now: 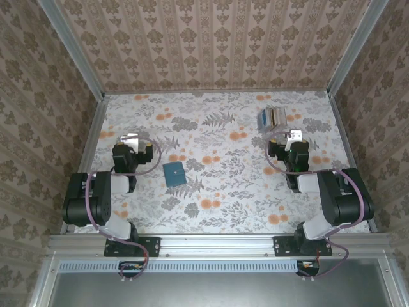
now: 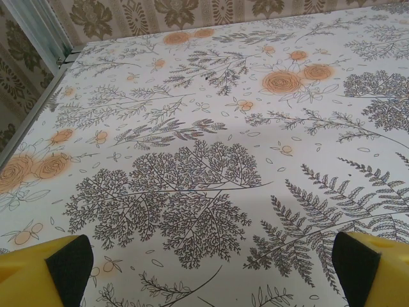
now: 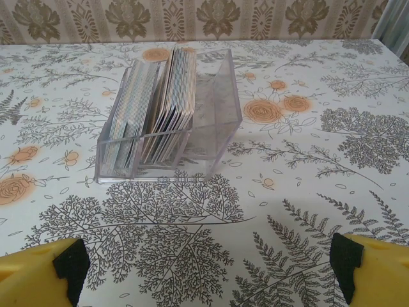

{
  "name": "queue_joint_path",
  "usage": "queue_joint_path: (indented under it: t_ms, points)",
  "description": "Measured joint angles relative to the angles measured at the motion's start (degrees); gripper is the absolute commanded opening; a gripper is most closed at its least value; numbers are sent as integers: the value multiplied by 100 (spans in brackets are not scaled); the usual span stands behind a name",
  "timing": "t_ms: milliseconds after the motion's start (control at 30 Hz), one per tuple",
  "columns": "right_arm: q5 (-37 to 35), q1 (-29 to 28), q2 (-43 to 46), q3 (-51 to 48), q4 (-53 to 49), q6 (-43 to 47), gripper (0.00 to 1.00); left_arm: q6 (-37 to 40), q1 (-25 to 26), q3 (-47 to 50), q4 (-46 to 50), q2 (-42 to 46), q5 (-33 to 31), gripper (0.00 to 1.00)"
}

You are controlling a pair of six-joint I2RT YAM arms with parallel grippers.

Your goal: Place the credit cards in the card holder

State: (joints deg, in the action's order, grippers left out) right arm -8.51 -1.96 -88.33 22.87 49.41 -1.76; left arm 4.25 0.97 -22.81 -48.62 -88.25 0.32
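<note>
My right gripper (image 3: 204, 281) hangs w/ jaws spread wide, nothing btwn the yellow fingers, just in front of a clear plastic box (image 3: 220, 96). The thin plastic credit cards (image 3: 160, 102) stand on edge inside it, packed to its left side, leaning; edges pale blue, white, tan. My left gripper (image 2: 204, 268) is equally wide and empty over the floral table (image 2: 192, 128). The small flat teal square card holder (image 1: 174, 173) lies on the table btwn my arms, nearer the left.

High overview; wrists low over table (image 1: 220, 150)
</note>
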Motion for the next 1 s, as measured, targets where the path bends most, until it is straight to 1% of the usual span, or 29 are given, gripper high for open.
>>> queue_joint_path:
  t_ms: [467, 567, 633, 667, 700, 767, 833, 900, 933, 967, 1000]
  points:
    - [0, 0, 0, 0, 2, 0, 100, -17, -28, 0, 2, 0, 4, 100]
    - [2, 0, 0, 0, 2, 0, 100, -11, 98, -7, 116, 68, -295, 100]
    - [48, 44, 39, 22, -125, -20, 100, 48, 444, -96, 726, 442, -767, 100]
    - [50, 63, 151, 61, -374, -26, 100, 46, 664, -195, 1102, 693, -986, 100]
    - [37, 76, 369, 136, -776, -50, 100, -48, 935, -446, 1718, 1036, -1272, 100]
    - [-81, 87, 981, 376, -1556, -160, 100, -385, 1294, -1078, 2686, 1578, -1543, 100]
    - [-350, 87, 1709, 754, -2155, -446, 100, -979, 1445, -1814, 3558, 2065, -1650, 100]
    - [-708, 87, 2352, 1209, -2780, -1113, 100, -1821, 1399, -2363, 4367, 2400, -1519, 100]
    - [-859, 105, 2658, 1464, -3195, -1585, 100, -2181, 1296, -2535, 4701, 2500, -1263, 100]
    - [-892, 136, 2896, 1646, -3495, -1917, 100, -2457, 1154, -2629, 4972, 2551, -870, 100]
    - [-839, 168, 3126, 1755, -3722, -2203, 100, -2745, 901, -2662, 5257, 2573, -334, 100]
